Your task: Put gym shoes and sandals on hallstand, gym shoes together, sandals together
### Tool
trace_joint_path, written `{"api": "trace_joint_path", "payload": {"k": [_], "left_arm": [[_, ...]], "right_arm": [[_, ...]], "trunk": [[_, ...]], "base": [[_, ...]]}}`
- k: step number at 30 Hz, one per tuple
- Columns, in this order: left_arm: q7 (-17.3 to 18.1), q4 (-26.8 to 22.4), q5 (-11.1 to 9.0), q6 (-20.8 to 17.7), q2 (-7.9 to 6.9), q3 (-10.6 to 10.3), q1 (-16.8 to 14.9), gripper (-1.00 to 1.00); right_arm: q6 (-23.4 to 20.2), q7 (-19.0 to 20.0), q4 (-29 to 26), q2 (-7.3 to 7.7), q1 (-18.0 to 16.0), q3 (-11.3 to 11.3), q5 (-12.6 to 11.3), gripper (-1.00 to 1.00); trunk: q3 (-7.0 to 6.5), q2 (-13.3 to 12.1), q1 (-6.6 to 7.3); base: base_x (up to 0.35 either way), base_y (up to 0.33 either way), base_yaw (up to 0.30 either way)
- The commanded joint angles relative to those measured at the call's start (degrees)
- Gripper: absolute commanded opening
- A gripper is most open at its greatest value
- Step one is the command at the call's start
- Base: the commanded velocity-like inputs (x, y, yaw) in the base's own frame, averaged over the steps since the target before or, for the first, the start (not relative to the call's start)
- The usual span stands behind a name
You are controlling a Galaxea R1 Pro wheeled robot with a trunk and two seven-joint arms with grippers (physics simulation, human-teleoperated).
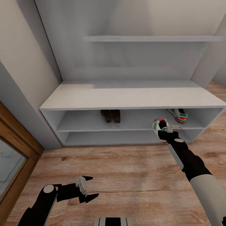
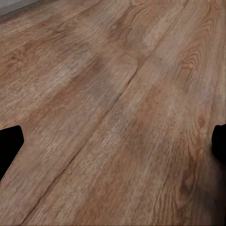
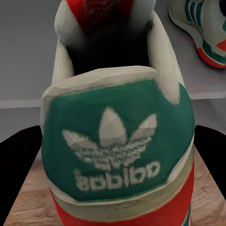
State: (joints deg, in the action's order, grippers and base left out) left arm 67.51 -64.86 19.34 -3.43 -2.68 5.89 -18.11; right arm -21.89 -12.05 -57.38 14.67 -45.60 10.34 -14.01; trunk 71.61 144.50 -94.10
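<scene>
While the right pincer [image 1: 164, 131] clamps one gym shoe [image 1: 159, 125] before the hallstand [image 1: 125, 94] at center frame, the sandals [image 1: 110, 115] and other gym shoe [image 1: 178, 115] occupy its upper shelf; the left pincer [image 1: 89, 188] hangs spread apart at lower left.

Matt wood-grain plank floor [image 2: 117, 108], smooth matt grey shoe rack [image 1: 125, 95], dark brown leather sandals [image 1: 110, 115], held sneaker [image 3: 117, 141] with cloth-like green heel tab

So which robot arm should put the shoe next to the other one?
The right. Its right gripper already holds a gym shoe at the hallstand, close to the other gym shoe on the upper shelf. The left gripper hangs open and empty over the floor.
</scene>
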Motion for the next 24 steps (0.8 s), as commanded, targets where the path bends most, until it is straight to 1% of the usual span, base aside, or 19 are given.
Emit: {"api": "trace_joint_path", "payload": {"k": [1, 9, 14, 24], "left_arm": [[0.0, 0.0, 0.0, 0.0, -0.01, 0.0, 0.0, 1.0], [0.0, 0.0, 0.0, 0.0, -0.03, 0.0, 0.0, 1.0], [0.0, 0.0, 0.0, 0.0, -0.04, 0.0, 0.0, 1.0], [0.0, 0.0, -0.1, 0.1, -0.03, 0.0, 0.0, 1.0]], "right_arm": [[0.0, 0.0, 0.0, 0.0, 0.0, 0.0, 0.0, -1.0], [0.0, 0.0, 0.1, 0.01, 0.0, -0.3, -0.1, -1.0], [0.0, 0.1, 0.1, 0.06, 0.0, -1.0, -0.1, -1.0], [0.1, 0.1, 0.2, 0.15, 0.0, -1.4, -0.1, -1.0]], "trunk": [[0.0, 0.0, 0.0], [0.0, 0.0, 0.0], [0.0, 0.0, 0.0], [0.0, 0.0, 0.0]], "base": [[0.154, -0.151, 0.0], [0.128, -0.124, 0.0], [0.045, -0.044, 0.0], [0.015, -0.015, 0.0]]}}
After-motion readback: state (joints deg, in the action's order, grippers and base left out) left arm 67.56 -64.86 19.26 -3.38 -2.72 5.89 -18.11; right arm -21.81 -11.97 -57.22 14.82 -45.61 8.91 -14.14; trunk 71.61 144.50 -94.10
